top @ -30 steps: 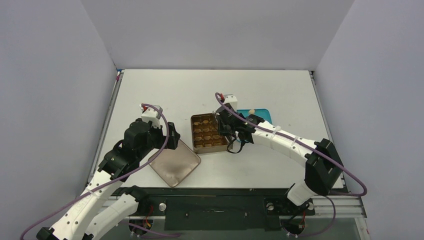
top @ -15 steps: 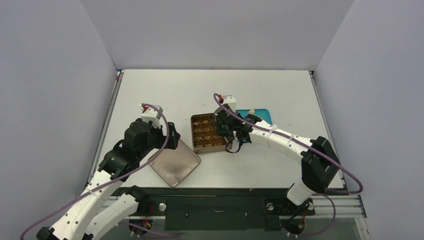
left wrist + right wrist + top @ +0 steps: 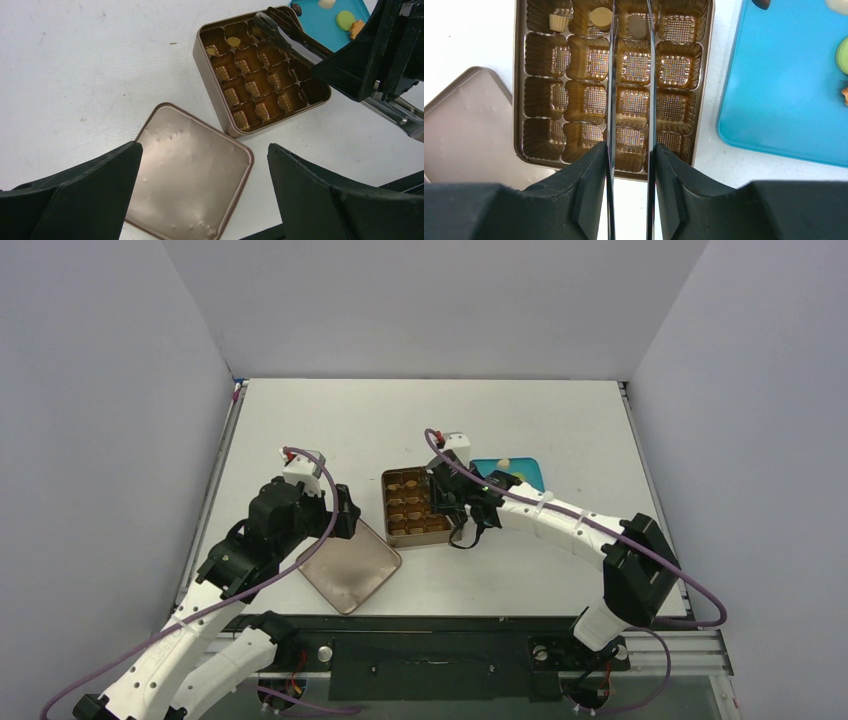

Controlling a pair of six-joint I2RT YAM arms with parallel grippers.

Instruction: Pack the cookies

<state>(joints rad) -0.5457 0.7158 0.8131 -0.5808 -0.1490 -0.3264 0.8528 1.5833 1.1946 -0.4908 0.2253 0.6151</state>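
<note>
A: Right arm pose?
B: Reaches over tin (image 3: 518, 100); right gripper (image 3: 629, 170) pinching tweezers (image 3: 611, 100). Left gripper (image 3: 204, 146) spread above lid (image 3: 190, 175).
A: Cookies (image 3: 600, 16)?
B: Some in tin's 12 o'clock row, the rest on the tray (image 3: 774, 90) at its 2 o'clock.

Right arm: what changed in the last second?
The right tool, shut on the tweezers, shifted slightly left, further over the tin. Nothing was visibly picked up or let go. The left tool, open near the lid, has not moved, and the tin, lid and blue tray stayed where they were.
</note>
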